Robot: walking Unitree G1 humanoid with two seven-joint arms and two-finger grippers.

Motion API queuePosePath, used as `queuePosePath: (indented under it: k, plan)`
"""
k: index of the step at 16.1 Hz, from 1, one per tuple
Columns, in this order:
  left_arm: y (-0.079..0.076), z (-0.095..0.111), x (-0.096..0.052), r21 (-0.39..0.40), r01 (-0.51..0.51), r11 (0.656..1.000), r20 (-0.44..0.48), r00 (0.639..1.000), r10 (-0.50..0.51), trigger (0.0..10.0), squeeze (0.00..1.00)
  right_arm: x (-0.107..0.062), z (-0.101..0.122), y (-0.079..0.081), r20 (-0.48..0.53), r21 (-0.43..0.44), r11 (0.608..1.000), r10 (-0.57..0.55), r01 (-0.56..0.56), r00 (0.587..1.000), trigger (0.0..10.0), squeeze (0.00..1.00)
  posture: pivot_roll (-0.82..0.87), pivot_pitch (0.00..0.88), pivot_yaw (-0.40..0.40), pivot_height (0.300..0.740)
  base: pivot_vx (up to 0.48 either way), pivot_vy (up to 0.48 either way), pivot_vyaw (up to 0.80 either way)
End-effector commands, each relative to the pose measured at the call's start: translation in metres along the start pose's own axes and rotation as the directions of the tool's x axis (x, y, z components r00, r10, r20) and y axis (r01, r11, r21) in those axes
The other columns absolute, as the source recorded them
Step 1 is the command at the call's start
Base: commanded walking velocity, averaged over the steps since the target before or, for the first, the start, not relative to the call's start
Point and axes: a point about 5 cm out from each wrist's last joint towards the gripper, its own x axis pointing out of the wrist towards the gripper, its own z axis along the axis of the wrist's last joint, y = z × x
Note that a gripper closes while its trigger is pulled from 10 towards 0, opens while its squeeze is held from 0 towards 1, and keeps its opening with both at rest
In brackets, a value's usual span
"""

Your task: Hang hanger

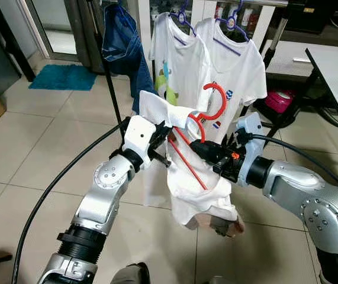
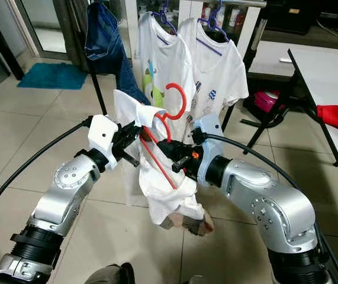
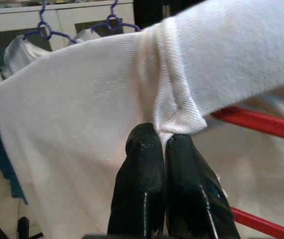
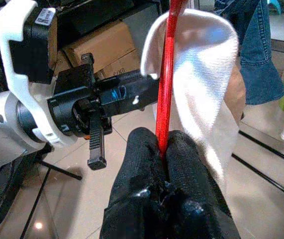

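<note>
The left gripper (image 3: 162, 144) was pinched shut on a fold of the white T-shirt (image 1: 183, 177), and the right gripper (image 4: 162, 144) was pressed together on the red hanger (image 1: 207, 112), whose bar passed between its fingers. Both arms held the shirt and hanger up in mid-air between them, the hanger's hook standing above the shirt's collar. Just beyond hung two white printed T-shirts (image 1: 231, 65) on purple hangers (image 1: 235, 23) from a drying rack, with blue denim clothing (image 1: 121, 41) hanging to their left. The floor was pale beige tile (image 1: 50, 154). A teal mat (image 1: 62, 77) lay far left by a doorway, and a white table (image 1: 334, 65) stood at the right.
</note>
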Motion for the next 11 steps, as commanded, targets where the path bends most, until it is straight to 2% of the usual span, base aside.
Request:
queuePosePath:
  k: [1, 3, 5, 6, 9, 11]
  plan:
    - [0.007, 0.004, 0.001, -0.011, -0.043, 0.999, 0.026, 0.999, 0.043, 0.0, 0.00, 0.000, 0.006, 0.002, 0.015, -0.011, 1.000, 0.011, -0.011, 1.000, 10.0, 0.00, -0.21, 0.106, 0.007, 0.740, 0.000, 0.000, 0.00]
    - [0.013, 0.006, -0.001, -0.037, -0.102, 0.994, 0.043, 0.994, 0.104, 0.0, 0.00, 0.001, -0.005, -0.008, -0.067, 0.016, 0.995, -0.094, 0.096, 0.993, 10.0, 0.00, -0.21, 0.107, 0.001, 0.740, 0.000, 0.000, 0.00]
    - [0.015, 0.002, -0.003, -0.042, -0.140, 0.989, 0.022, 0.990, 0.141, 0.0, 0.00, -0.002, -0.022, -0.023, -0.178, 0.030, 0.971, -0.229, 0.238, 0.957, 10.0, 0.00, -0.21, 0.110, -0.002, 0.740, 0.000, 0.000, 0.00]
    - [0.016, -0.002, -0.004, -0.040, -0.162, 0.986, 0.001, 0.987, 0.162, 0.0, 0.00, -0.004, -0.025, -0.025, -0.210, 0.009, 0.964, -0.257, 0.265, 0.943, 10.0, 0.00, -0.21, 0.110, -0.004, 0.740, 0.000, 0.000, 0.00]
    - [0.019, -0.011, -0.007, -0.034, -0.210, 0.977, -0.048, 0.977, 0.208, 0.0, 0.00, -0.005, -0.026, -0.020, -0.241, 0.013, 0.966, -0.249, 0.259, 0.938, 10.0, 0.00, -0.22, 0.110, -0.008, 0.740, 0.000, 0.000, 0.00]
    - [0.020, -0.014, -0.007, -0.023, -0.227, 0.974, -0.070, 0.972, 0.225, 0.0, 0.00, -0.007, -0.026, -0.025, -0.272, 0.009, 0.946, -0.309, 0.324, 0.911, 10.0, 0.00, -0.22, 0.105, -0.012, 0.740, 0.000, 0.000, 0.00]
